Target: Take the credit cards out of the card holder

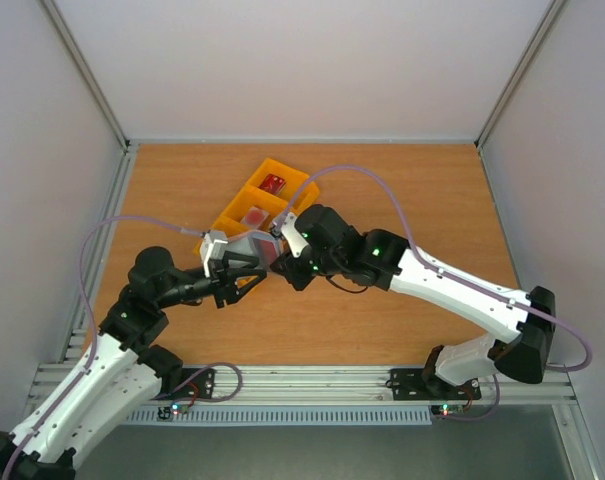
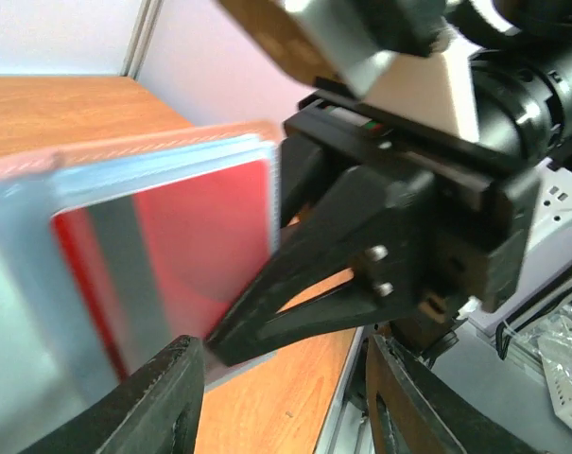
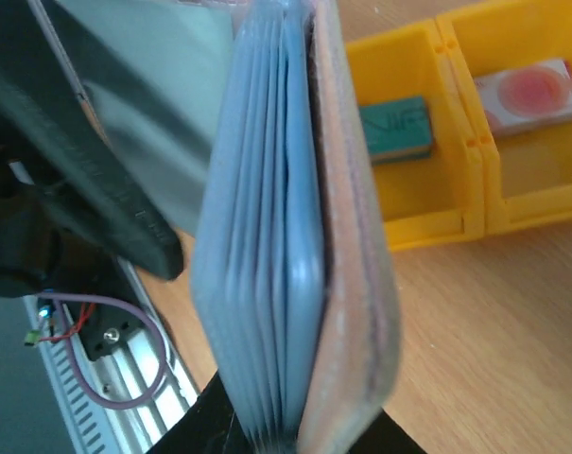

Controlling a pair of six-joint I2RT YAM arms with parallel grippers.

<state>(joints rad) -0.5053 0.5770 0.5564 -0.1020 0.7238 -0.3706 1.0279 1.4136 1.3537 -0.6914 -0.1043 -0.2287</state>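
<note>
Left pincer (image 2: pixel 284 345): half open, fingers closing.
Taupe-brown bifold card holder (image 3: pixel 267 236): aloft above the wooden bench's (image 1: pixel 402 200) middle.
Dark red plastic card (image 2: pixel 191 255): pocketed, apparently the last one; the next move needs an edge pinch and a straight pull.
Yellow plastic tray (image 3: pixel 427 225): toward the far edge, teal card (image 3: pixel 394 128) and whitish-pink card (image 3: pixel 527 90) inside.
Right pincer (image 3: pixel 300 430): clenched on the card holder.

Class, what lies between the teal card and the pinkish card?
A divider wall of the yellow tray, between teal card and pinkish card, in the right wrist view.
</note>
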